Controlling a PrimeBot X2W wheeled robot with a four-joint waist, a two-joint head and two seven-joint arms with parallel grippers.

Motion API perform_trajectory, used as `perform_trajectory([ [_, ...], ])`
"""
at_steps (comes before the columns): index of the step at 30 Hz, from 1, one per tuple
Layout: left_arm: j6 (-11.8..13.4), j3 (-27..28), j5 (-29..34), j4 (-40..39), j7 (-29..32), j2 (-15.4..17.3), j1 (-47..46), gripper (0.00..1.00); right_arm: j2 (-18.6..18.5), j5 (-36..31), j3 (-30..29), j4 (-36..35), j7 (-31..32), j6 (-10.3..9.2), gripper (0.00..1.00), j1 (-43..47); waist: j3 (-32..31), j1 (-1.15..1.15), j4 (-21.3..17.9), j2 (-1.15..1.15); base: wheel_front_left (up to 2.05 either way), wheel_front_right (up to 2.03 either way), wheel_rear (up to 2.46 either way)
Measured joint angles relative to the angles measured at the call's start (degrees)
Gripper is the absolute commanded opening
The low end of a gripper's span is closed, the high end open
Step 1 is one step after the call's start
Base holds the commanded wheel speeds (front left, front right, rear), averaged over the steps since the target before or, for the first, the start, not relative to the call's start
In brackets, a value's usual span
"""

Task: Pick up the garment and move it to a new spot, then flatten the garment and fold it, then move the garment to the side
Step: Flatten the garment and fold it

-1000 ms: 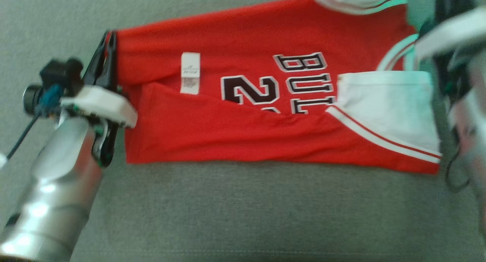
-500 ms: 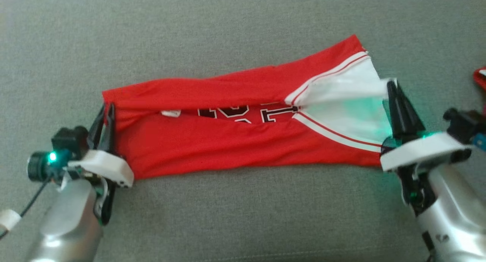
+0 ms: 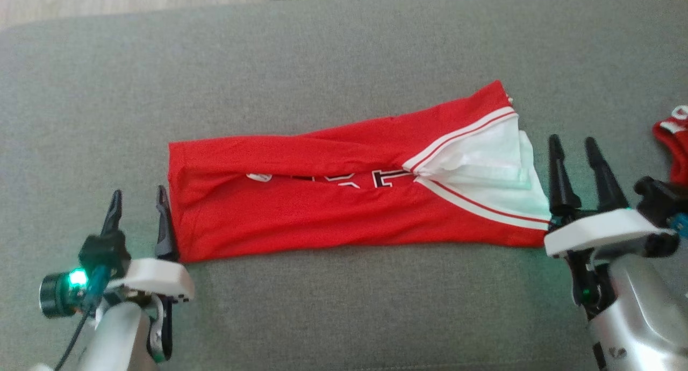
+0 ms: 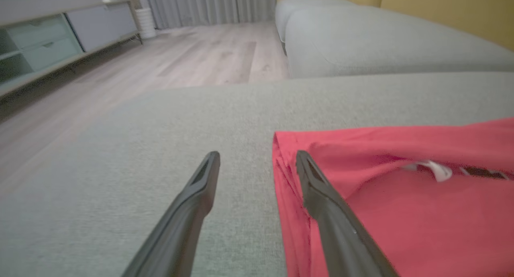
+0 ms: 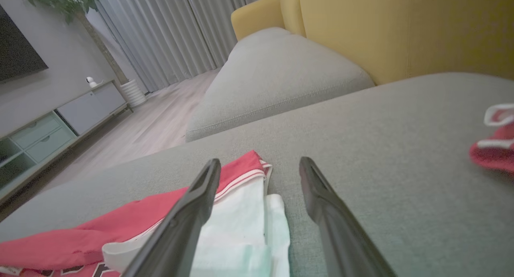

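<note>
Left pincer (image 3: 138, 192): fingers apart, empty, at the hem of the folded red-and-white fabric jersey (image 3: 322, 226).
Right pincer (image 3: 572, 141): fingers apart, empty, beside its white end.

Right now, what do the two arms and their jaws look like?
Both alike: left gripper and right gripper have two long, tapered dark jaws on a white wrist shell, silver forearm behind. The left's black camera glows green, with a thin dark cable.

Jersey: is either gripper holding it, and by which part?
Nothing is held. The left gripper and the right gripper both stand open at opposite ends of the red jersey lying on the grey cushion.
</note>
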Motion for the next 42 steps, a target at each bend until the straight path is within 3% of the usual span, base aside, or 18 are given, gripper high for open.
perform_trajectory([
  [4, 1.71, 5.19, 3.05, -7.43, 0.0, -2.72, 5.17, 1.0, 3.57, -9.26, -6.95, -3.57, -0.12, 0.0, 1.0, 3.46, -2.31, 0.0, 0.33, 0.0, 0.0, 0.0, 0.0],
  [8, 1.56, 7.72, 6.02, -11.06, 0.0, -5.71, 10.45, 1.0, 6.3, -14.8, -8.72, -4.37, -0.16, 0.0, 1.0, 7.79, -4.84, -0.01, 0.68, 0.0, 0.0, 0.0, 0.0],
  [17, -1.58, 8.61, 10.14, -14.26, 0.0, -8.89, 18.73, 1.0, 8.14, -16.23, -11.09, -4.12, -0.16, 0.0, 1.0, 14.55, -10.3, -0.01, 1.81, 0.0, 0.0, 0.0, 0.0],
  [26, -3.14, 9.15, 11.02, -14.8, 0.0, -9.8, 20.68, 1.0, 8.39, -15.3, -9.66, -1.67, -0.16, 0.0, 1.0, 14.37, -10.39, 0.0, 2.62, 0.0, 0.0, 0.0, 0.0],
  [34, -3.96, 7.46, 9.91, -14.17, 0.01, -9.94, 18.84, 1.0, 8.4, -16.7, -12.11, 7.77, -0.14, 0.0, 1.0, 4.32, -6.0, 0.01, 4.09, 0.0, 0.0, 0.0, 0.0],
  [42, -3.34, 5.26, 6.69, -13.15, 0.0, -10.03, 15.66, 1.0, 8.31, -19.57, -18.39, 20.34, 2.38, 0.0, 1.0, -5.25, -1.83, 0.02, 7.0, 0.0, 0.0, 0.0, 0.0],
])
